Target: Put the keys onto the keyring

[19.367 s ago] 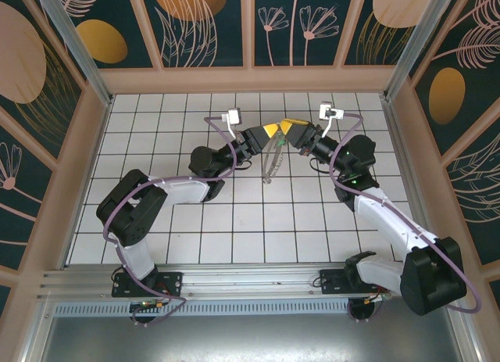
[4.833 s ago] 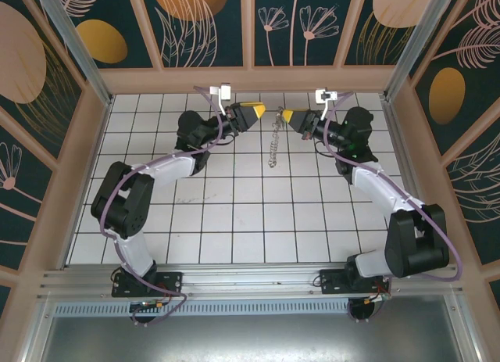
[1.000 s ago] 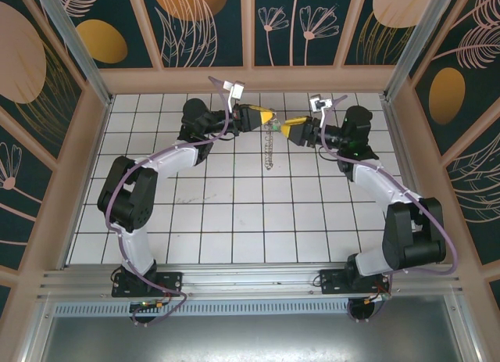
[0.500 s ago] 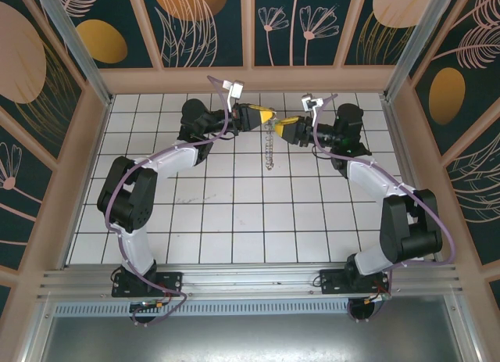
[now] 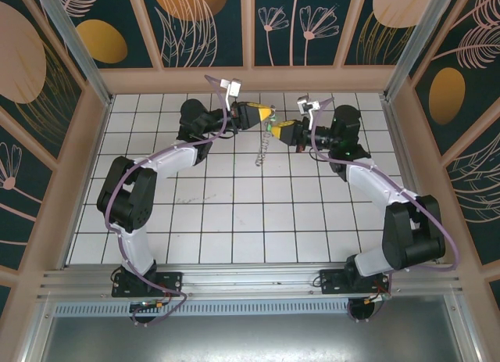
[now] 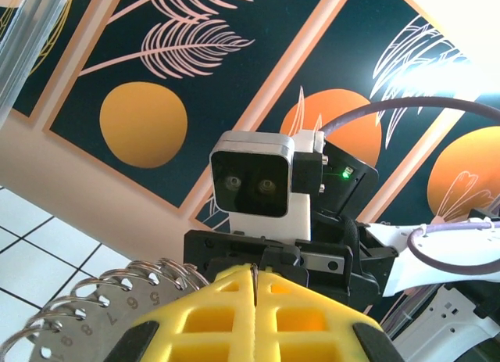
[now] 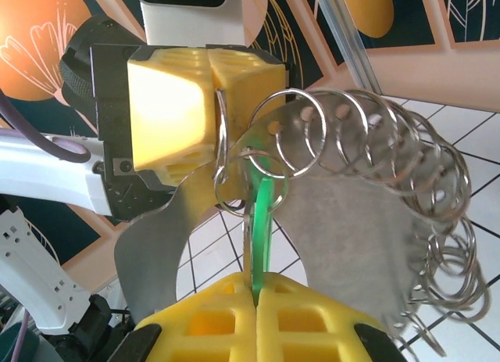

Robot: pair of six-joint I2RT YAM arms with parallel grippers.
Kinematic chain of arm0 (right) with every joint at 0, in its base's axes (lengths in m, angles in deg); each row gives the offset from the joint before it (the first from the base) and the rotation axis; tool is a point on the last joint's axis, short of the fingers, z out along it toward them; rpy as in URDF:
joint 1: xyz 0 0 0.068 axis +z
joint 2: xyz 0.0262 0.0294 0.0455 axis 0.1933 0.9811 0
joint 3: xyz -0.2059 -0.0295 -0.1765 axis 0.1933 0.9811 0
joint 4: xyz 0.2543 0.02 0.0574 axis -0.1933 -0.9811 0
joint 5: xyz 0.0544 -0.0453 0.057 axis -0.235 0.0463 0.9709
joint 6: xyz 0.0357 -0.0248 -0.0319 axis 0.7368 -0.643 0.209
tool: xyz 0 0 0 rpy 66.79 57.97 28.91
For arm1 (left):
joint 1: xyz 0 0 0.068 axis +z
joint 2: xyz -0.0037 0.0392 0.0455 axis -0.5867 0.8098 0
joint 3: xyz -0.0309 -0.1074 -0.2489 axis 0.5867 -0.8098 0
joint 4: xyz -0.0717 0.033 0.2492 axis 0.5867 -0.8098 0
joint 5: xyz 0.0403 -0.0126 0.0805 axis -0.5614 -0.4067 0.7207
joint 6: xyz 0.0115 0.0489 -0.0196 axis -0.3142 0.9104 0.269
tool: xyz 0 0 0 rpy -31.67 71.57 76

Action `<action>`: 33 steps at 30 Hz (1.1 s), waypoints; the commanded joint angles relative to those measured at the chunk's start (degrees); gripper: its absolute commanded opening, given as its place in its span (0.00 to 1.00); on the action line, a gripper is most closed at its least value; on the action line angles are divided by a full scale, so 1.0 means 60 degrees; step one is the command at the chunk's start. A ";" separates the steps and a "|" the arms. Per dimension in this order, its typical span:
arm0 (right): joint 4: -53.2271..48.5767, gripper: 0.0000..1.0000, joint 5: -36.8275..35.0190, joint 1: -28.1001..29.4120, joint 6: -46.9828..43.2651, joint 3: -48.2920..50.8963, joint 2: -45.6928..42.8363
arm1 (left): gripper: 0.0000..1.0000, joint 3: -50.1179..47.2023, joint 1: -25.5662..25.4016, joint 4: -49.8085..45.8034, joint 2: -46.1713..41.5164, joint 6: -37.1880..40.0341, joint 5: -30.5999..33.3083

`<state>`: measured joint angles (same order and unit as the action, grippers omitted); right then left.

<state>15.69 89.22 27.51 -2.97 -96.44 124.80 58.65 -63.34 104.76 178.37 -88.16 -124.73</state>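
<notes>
The keyring point(image 7: 344, 221) is a flat silvery plate fringed with several small wire rings, and it hangs between the two grippers above the tiles. My left gripper point(image 6: 255, 270) is shut on one thin ring of the keyring point(image 6: 86, 319). In the right wrist view the left gripper point(image 7: 212, 92) pinches that ring at the top left. My right gripper point(image 7: 255, 282) is shut on the keys point(image 7: 259, 209), a slim green piece whose upper end overlaps a small ring. In the top view the left gripper point(image 5: 269, 112) and right gripper point(image 5: 274, 130) nearly touch, and the keyring point(image 5: 263, 149) dangles below them.
The white tiled floor point(image 5: 234, 213) lies well below both grippers. Patterned walls point(image 5: 250, 26) and a metal frame close the cell at the back and sides. Both arms reach to the far middle of the floor.
My right gripper has moved left up to the left gripper and shut on the green key. The dangling keyring has swung slightly left. The left gripper has stayed shut.
</notes>
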 commanded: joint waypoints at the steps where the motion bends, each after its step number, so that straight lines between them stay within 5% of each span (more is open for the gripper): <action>1: 0.0038 0.00 -0.0028 0.0352 -0.0277 0.0042 -0.0247 | 0.00 -0.0088 -0.0085 0.0768 -0.0442 -0.0215 0.0272; 15: 0.1201 0.00 -0.0696 0.0789 0.0605 -0.0021 0.0165 | 0.00 -0.0460 -0.0088 0.1089 -0.0529 -0.0323 0.0580; 33: -0.0035 0.00 -0.0945 0.1250 -0.0043 -0.0808 0.0515 | 0.00 -0.0600 -0.0118 0.1152 -0.0586 -0.0319 0.0694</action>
<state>16.54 83.89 33.43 -0.98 -99.35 128.14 55.38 -62.82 108.54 177.36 -89.63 -119.61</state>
